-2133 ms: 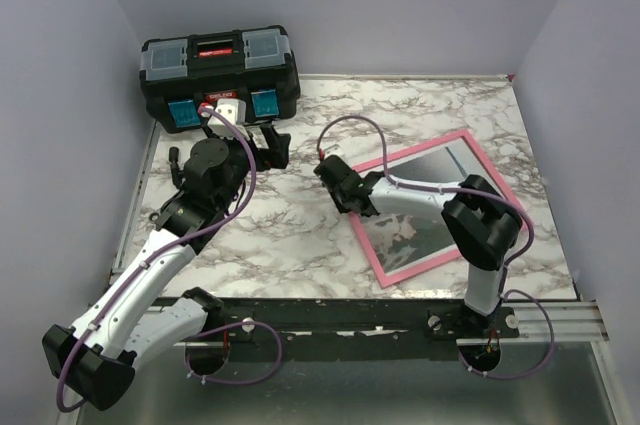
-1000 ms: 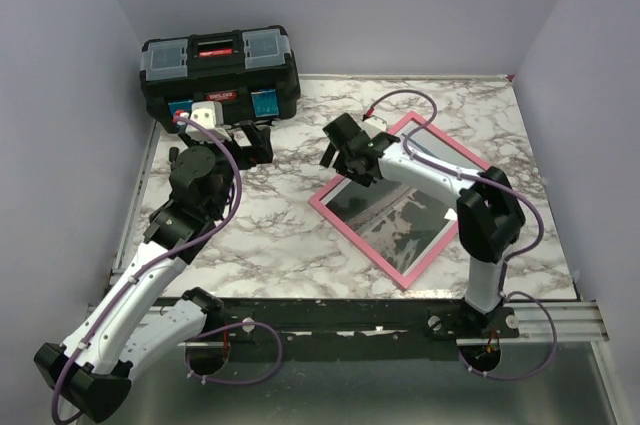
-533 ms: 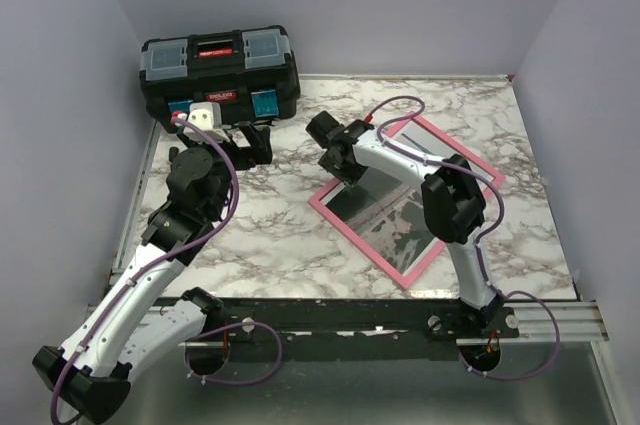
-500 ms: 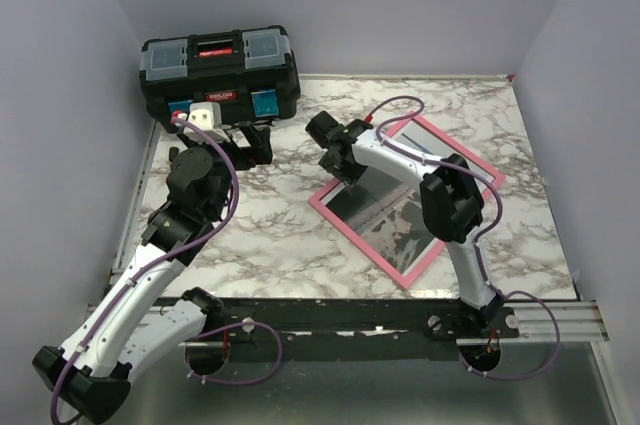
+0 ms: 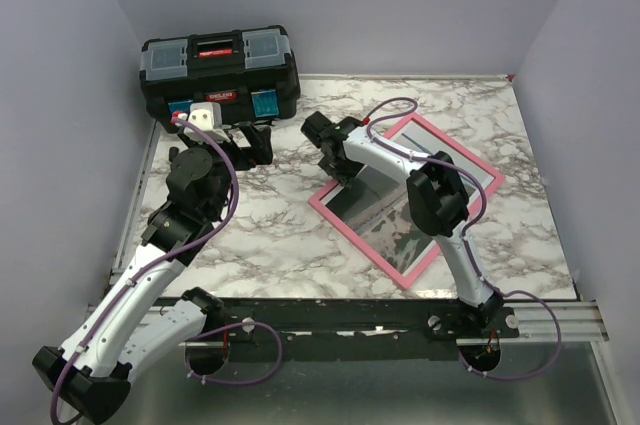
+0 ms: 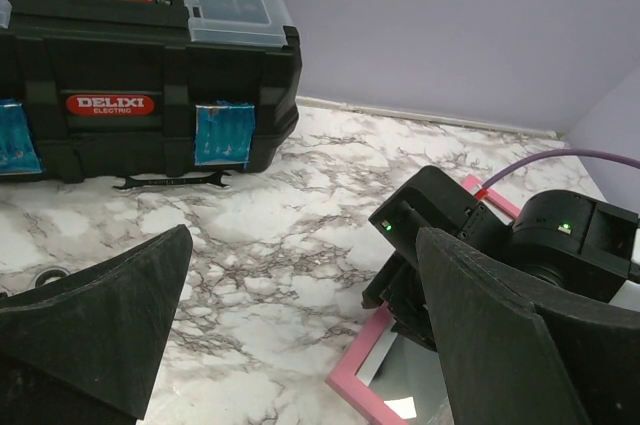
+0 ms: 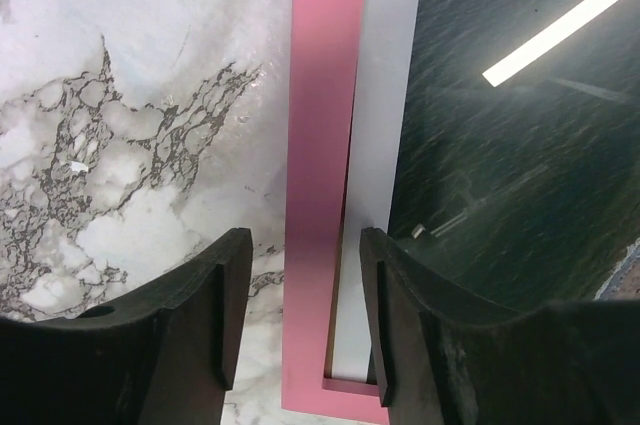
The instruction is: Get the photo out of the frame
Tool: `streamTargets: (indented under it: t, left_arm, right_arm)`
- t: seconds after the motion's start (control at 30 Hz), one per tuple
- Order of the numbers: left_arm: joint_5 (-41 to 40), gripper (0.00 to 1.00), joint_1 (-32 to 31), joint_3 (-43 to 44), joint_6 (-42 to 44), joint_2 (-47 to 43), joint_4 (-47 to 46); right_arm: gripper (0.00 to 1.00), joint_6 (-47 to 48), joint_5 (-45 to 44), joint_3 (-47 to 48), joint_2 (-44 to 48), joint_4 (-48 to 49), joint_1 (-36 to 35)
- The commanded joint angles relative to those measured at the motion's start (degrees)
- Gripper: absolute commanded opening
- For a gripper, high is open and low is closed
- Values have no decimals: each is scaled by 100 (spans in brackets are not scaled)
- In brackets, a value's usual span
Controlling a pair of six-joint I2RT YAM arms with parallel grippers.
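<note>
A marble-patterned worktop (image 5: 280,235) is seen from above, with two robot arms mounted at its near edge. The frame (image 5: 357,245), thin and pink, is laid flat and turned at an angle on the right half of the worktop. The photo (image 7: 500,165), a dark greyish print, is seated inside it face up, with a pale strip between print and border and a bright streak of reflected light across it. Nothing has yet been taken out.

The right tool (image 7: 305,240) is lowered over the frame's far left edge. Its fingers are parted to a middling width and set astride the pink border, one over bare marble and one over the print. A slight gap appears on each side, so no pinch can be confirmed.

The left tool (image 6: 300,275) is held at its widest, empty, near a black toolbox (image 5: 220,70) at the far left, well apart from the frame.

The step in hand is judged to be taking hold of the frame's edge. A firm, square closure on the narrow border is called for next, then probably a lift or turn so that the back can be reached
</note>
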State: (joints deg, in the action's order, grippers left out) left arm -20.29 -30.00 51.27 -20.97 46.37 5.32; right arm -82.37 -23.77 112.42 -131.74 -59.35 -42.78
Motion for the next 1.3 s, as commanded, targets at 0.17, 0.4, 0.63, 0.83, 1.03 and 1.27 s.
streamTargets:
  t: [0.17, 0.4, 0.63, 0.83, 1.03, 1.27]
  left_arm:
    - [179, 99, 20, 43, -63, -58, -49]
    - [238, 99, 20, 33, -91, -39, -57]
    - [477, 99, 25, 101, -834, -17, 298]
    - [1160, 99, 74, -709, -2121, -545, 631]
    - [2674, 99, 271, -1650, -2719, -624, 612]
    - [4556, 99, 287, -2241, -3243, 599, -1091]
  right_arm:
    - [37, -268, -233, 426, -421, -368, 8]
    - [11, -104, -244, 763, -653, -594, 15]
    - [1, 1507, -106, 217, 94, 333, 8]
    - [1, 2468, 706, -1731, 1622, 2424, 11]
    - [1, 2839, 1475, -2182, 2125, 2892, 9]
    - [1, 2850, 2146, -2785, 2695, 3465, 9]
